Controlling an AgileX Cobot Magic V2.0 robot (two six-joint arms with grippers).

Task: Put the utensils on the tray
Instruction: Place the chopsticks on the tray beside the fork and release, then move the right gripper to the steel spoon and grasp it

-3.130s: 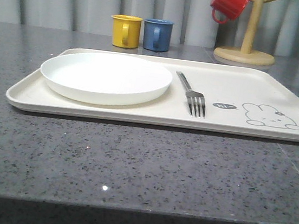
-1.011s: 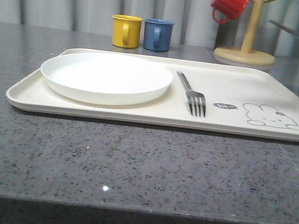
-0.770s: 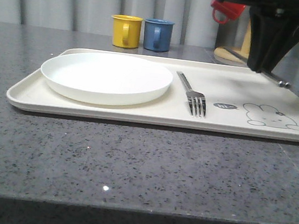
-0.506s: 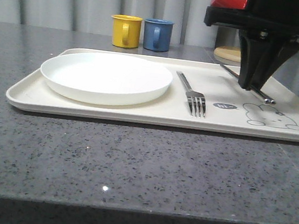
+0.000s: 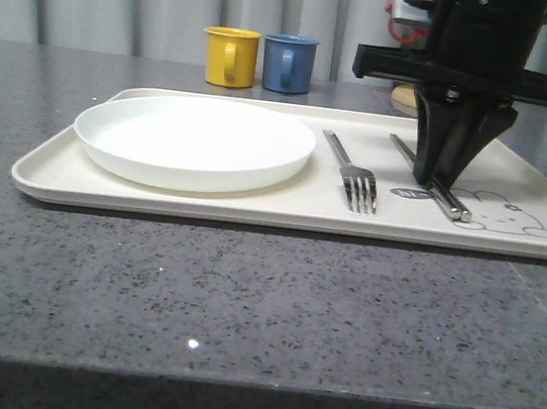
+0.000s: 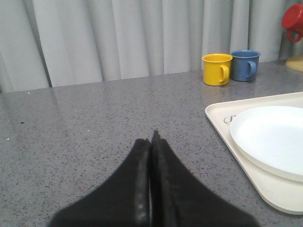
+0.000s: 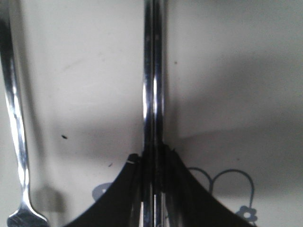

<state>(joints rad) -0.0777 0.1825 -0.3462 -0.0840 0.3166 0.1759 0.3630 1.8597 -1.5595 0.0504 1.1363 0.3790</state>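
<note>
On the tray (image 5: 252, 214) near the table's front edge, the right gripper (image 5: 444, 176) stands clamped on a pair of chopsticks (image 5: 427, 176), their near tips low over the bunny drawing (image 5: 512, 216) by the tray's right end. Just beside them lies the fork (image 5: 352, 172), with the plate (image 5: 193, 141) filling the tray's left end. Released from a tilt, the chopsticks could roll apart or knock against the fork. The left gripper (image 6: 150, 156), pressed together and holding nothing, hovers over bare tabletop off the tray's left edge. Yellow (image 5: 229, 56) and blue mugs (image 5: 288, 63) line the table's far edge.
</note>
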